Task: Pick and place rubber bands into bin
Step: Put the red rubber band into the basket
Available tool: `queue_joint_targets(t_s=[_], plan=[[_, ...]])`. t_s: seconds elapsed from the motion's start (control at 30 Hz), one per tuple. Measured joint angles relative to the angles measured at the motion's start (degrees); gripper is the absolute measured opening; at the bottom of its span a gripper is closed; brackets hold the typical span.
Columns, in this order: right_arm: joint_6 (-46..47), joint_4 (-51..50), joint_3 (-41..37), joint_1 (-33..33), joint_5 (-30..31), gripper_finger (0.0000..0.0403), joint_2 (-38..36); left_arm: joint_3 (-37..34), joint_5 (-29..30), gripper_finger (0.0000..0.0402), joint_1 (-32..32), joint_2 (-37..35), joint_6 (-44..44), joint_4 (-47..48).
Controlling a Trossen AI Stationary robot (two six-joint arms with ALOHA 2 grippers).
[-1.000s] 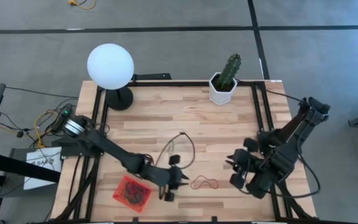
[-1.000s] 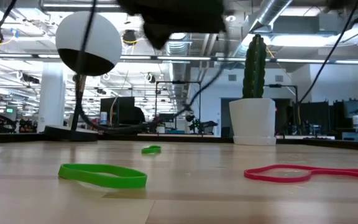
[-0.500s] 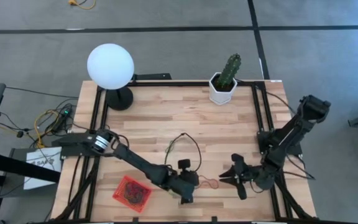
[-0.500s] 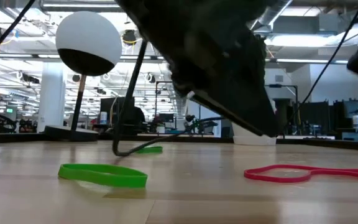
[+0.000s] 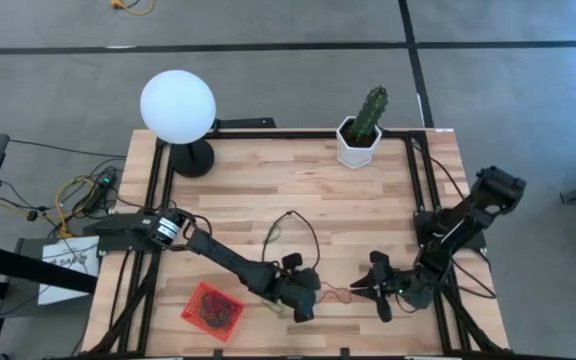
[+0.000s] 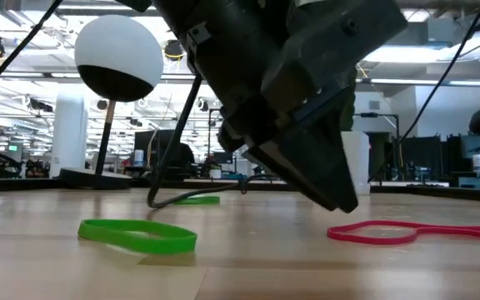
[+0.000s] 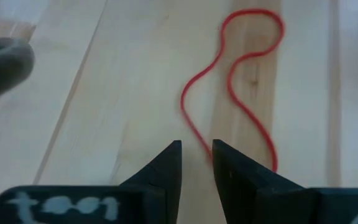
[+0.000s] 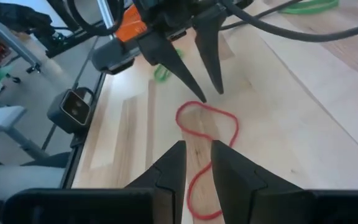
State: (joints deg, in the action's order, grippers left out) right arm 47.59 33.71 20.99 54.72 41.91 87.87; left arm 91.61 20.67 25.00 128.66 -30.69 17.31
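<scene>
A red rubber band [image 5: 332, 295] lies flat on the wood near the table's front edge, drawn into a waisted loop [image 7: 241, 81]. My left gripper [image 7: 196, 155] slants down at its left end, open by a narrow gap, with the fingertips [image 8: 202, 99] on either side of the band's end strand. My right gripper [image 8: 197, 163] points low toward the band's other end from the table's right, open and above the wood. The orange-red bin [image 5: 211, 309] sits at the front left with bands inside. Green bands [image 6: 140, 235] [image 6: 195, 200] lie loose on the table. My left gripper has its fingertips [image 6: 344, 204] down at the table, at the red band's left end [image 7: 194, 134], slanting in from the table's left. Whether a finger touches the band I cannot tell.
A white globe lamp [image 5: 177, 105] stands at the far left and a cactus in a white pot [image 5: 359, 140] at the far middle. A black cable [image 5: 293, 232] loops over the table's middle beside a green band. Another green band lies between the red band and the bin.
My left gripper has gone from beside the bin toward the table's right and down to the red band's left end, tipping steeper. My right gripper has sunk low and tipped toward level, pointing at the band. The bands have stayed where they lay.
</scene>
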Motion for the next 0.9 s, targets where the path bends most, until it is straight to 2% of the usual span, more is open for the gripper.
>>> queue_joint_targets(t_s=[0.1,0.2,0.47,0.7,0.8,0.9], plan=[[-0.04,0.18,0.00,-0.02,0.00,0.0070,-1.32,0.00,-0.02,0.0077,0.00,0.00,-0.57,0.16],[-1.32,0.20,0.00,-0.03,0.04,0.0070,-2.49,0.00,-2.53,0.0077,-0.05,0.25,-0.63,-0.51],[-7.37,2.49,0.00,-0.13,0.00,0.0070,-3.23,0.17,-1.93,0.0077,-0.22,2.27,-2.28,-1.96],[-7.67,2.37,0.00,-0.15,-0.02,0.0070,-3.23,0.17,-0.99,0.0075,-0.45,2.43,-1.80,-1.99],[-7.69,2.36,0.00,-0.15,-0.04,0.0070,-3.23,-0.59,-2.24,0.0054,-0.94,2.34,-1.80,-1.86],[-7.72,2.36,0.00,-0.25,-0.04,0.0070,-3.23,-0.76,-2.22,0.0013,-0.99,2.34,-0.15,-1.55]])
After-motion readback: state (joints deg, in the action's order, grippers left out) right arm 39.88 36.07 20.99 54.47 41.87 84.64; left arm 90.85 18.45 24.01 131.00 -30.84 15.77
